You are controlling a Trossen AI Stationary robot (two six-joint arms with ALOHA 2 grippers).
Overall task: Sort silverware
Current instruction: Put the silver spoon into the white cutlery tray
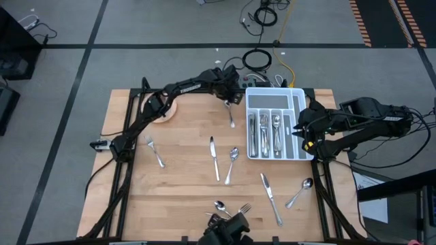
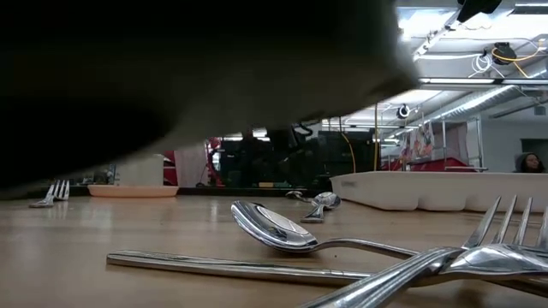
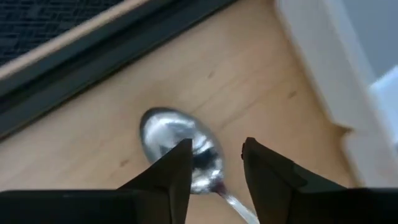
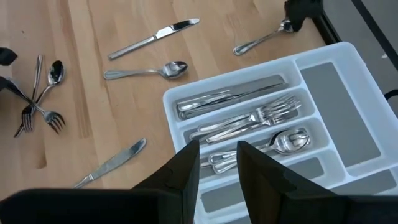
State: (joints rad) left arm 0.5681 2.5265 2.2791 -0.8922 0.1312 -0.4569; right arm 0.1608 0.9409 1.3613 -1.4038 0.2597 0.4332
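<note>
We find the left gripper (image 3: 214,165) jaws apart, straddling a spoon (image 3: 180,143) on the table (image 1: 184,170); close squarely on its neck. Right gripper (image 4: 217,165) jaws apart, empty.

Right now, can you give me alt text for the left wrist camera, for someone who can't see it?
The left gripper hangs just over the bowl of a spoon lying on the wooden table, its two dark fingers apart on either side of the spoon's neck. The wall of a white tray runs along one side.
</note>
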